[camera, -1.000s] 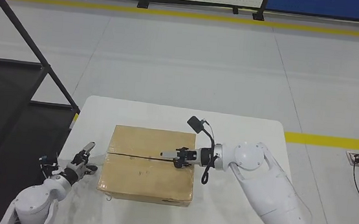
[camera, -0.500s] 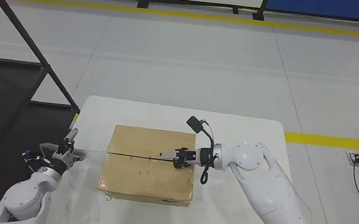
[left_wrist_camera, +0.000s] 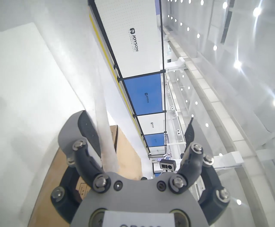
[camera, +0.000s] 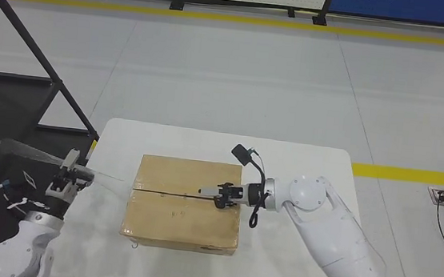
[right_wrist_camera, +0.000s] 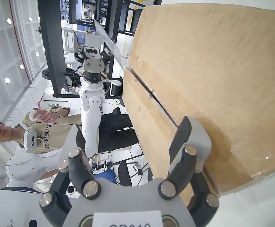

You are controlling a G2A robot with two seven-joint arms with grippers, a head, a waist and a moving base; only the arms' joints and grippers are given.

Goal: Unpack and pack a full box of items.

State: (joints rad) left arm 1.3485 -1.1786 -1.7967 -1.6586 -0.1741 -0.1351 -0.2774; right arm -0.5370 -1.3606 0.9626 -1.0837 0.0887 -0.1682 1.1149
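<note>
A closed brown cardboard box [camera: 182, 215] lies in the middle of the white table [camera: 308, 163]. A long strip of clear tape [camera: 32, 153] runs from the box's top seam out past the table's left edge. My left gripper [camera: 70, 174] is open there, and the tape [left_wrist_camera: 105, 120] clings to one finger pad [left_wrist_camera: 89, 133]. The box [left_wrist_camera: 126, 150] lies beyond. My right gripper [camera: 215, 194] is open at the box's right end. One finger [right_wrist_camera: 184, 137] rests on the box top [right_wrist_camera: 193, 64] beside the seam, and the other is up in the air above it. Far off, the left gripper [right_wrist_camera: 92, 53] holds up the tape [right_wrist_camera: 107, 40].
A black metal frame [camera: 22, 39] stands left of the table, close to my left arm. The table has bare room right of the box and behind it. A yellow line [camera: 411, 174] runs along the floor.
My left arm has swung left and away from the box, peeling the tape strip off the seam. The right gripper has stayed on the box.
</note>
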